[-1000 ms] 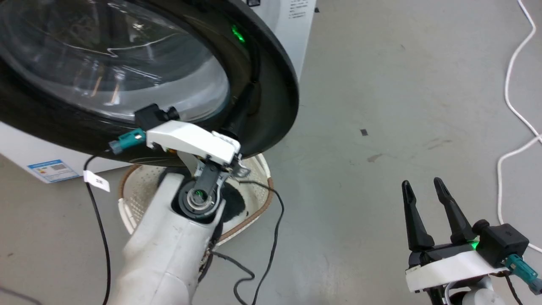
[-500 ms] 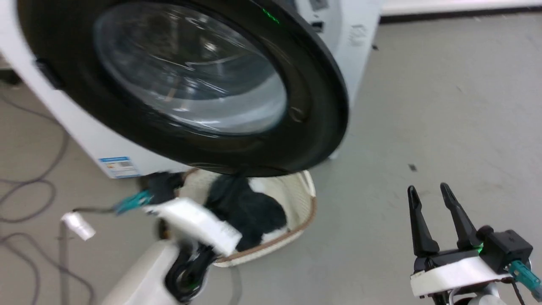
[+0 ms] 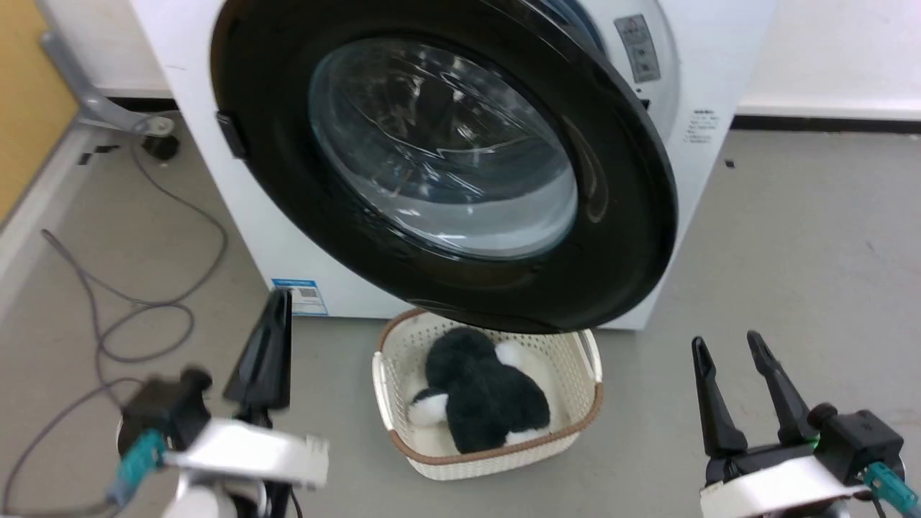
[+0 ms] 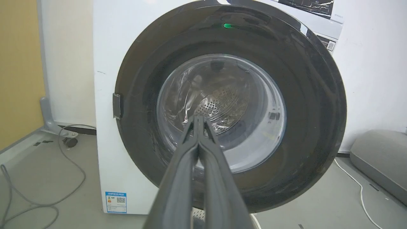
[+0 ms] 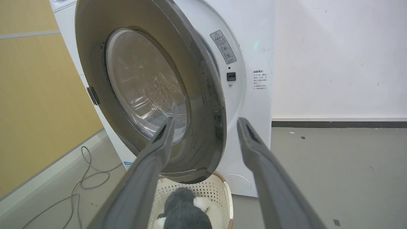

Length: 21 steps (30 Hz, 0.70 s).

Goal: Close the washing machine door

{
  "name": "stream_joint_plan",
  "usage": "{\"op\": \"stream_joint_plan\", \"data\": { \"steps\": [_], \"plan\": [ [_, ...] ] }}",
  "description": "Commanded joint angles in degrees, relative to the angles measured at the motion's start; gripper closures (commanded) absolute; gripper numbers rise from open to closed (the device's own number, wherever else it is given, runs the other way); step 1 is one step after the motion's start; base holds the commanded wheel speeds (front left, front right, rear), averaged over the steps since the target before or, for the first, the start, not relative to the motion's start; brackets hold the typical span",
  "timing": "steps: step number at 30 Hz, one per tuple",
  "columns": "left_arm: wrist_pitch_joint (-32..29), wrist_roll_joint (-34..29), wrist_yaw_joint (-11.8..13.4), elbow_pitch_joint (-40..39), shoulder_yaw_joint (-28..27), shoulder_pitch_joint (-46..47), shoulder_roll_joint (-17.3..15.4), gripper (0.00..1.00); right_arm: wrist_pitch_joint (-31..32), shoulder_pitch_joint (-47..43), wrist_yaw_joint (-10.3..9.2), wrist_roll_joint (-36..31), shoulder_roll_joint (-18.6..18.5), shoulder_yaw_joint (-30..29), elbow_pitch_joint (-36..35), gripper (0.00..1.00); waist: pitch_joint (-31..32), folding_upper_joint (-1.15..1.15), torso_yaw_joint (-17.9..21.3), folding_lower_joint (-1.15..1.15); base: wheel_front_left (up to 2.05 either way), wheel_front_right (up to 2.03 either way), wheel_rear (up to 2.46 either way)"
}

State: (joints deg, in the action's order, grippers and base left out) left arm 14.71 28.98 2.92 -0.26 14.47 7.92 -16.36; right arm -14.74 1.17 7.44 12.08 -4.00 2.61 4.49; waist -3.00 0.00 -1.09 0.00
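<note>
The left gripper (image 3: 277, 306) has its two dark fingers pressed flat together with nothing between them. It sits low at the left of the head view and is blurred there. In its own wrist view the left gripper (image 4: 197, 120) points straight at the glass bowl in the middle of the washing machine door (image 4: 311, 111), with a clear gap of air between them. The right gripper (image 3: 724, 339) is spread and empty at the lower right, well apart from the door. The washing machine door (image 3: 619, 216) stands ajar. Its left edge sits close to the washing machine (image 3: 712, 65) at the dark hinge block (image 3: 229, 137), while its right edge swings out towards the robot. The right wrist view looks into that gap between the door (image 5: 203, 105) and the white front (image 5: 254, 47), where the latch socket (image 5: 231, 76) lies uncovered. The door therefore lies ahead of and above both grippers, its face tilted and its free edge on the right. The left gripper faces the centre, and the right gripper (image 5: 206, 120) is nearer the free edge. A push would probably work best well away from the hinge. Beneath the door's lower rim, a cream perforated basket (image 3: 388, 424) holds a black and white plush toy (image 3: 475, 396), and it looks clear of the swing.
</note>
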Motion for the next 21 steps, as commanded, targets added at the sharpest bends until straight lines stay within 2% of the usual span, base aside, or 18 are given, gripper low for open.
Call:
{"op": "stream_joint_plan", "data": {
  "steps": [1, 2, 3, 4, 11, 18, 19, 20, 21],
  "plan": [
    [0.28, -2.43, -0.45, -1.23, -1.69, -3.3, 1.57, 1.0, -0.26, -1.39, 0.05, -0.11, -0.47, 0.24, -0.19, 0.0, 1.02, 0.0, -1.2, 0.0, 0.0, 0.0, 0.0],
    [0.28, -3.54, -0.74, -1.59, -2.42, -4.67, 2.27, 1.0, -0.26, -1.64, 0.05, -0.08, -0.51, 0.48, -0.12, 0.0, 1.25, 0.0, -1.49, 0.0, 0.0, 0.0, 0.0],
    [0.28, -4.41, -1.09, -1.77, -3.03, -5.95, 2.93, 0.4, -0.26, -1.88, 0.05, -0.04, -0.55, 0.75, -0.06, 0.0, 1.49, 0.0, -1.75, 0.0, 0.0, 0.0, 0.0],
    [0.28, -5.18, -1.39, -1.85, -3.6, -7.13, 3.56, 0.0, -0.26, -2.09, 0.05, 0.01, -0.58, 1.05, -0.05, 0.0, 1.69, 0.0, -1.98, 0.0, 0.0, 0.0, 0.0],
    [0.29, -10.58, -3.22, -0.27, -4.36, -12.15, 5.49, 0.0, -0.26, -2.95, 0.05, 0.41, -1.0, 2.38, 0.14, 0.0, 2.38, 0.0, -2.85, 0.0, 0.0, 0.0, 0.0],
    [0.29, -13.37, -4.52, 1.13, -6.03, -13.06, 8.57, 0.0, -0.26, -3.33, 0.05, 0.78, -1.71, 3.07, 0.17, 0.0, 1.42, 0.0, -3.62, 0.0, 0.0, 0.0, 0.0],
    [0.29, -13.74, -4.73, 1.14, -6.26, -12.94, 8.8, 0.0, -0.26, -3.27, 0.05, 0.87, -1.86, 3.34, 0.17, 0.55, 1.12, 0.0, -3.77, 0.0, 0.0, 0.0, 0.0],
    [0.29, -13.74, -4.73, 1.14, -6.26, -12.94, 8.8, 0.0, -0.26, -3.27, 0.05, 0.87, -1.86, 3.34, 0.17, 0.55, 1.12, 0.0, -3.77, 0.0, 0.0, 0.0, 0.0],
    [0.29, -14.09, -4.97, 1.1, -6.47, -12.76, 9.03, 0.0, -0.26, -3.14, 0.05, 0.95, -2.01, 3.58, 0.1, 1.0, 0.81, 0.0, -3.93, 0.0, 0.0, 0.0, 0.0]
  ]
}}
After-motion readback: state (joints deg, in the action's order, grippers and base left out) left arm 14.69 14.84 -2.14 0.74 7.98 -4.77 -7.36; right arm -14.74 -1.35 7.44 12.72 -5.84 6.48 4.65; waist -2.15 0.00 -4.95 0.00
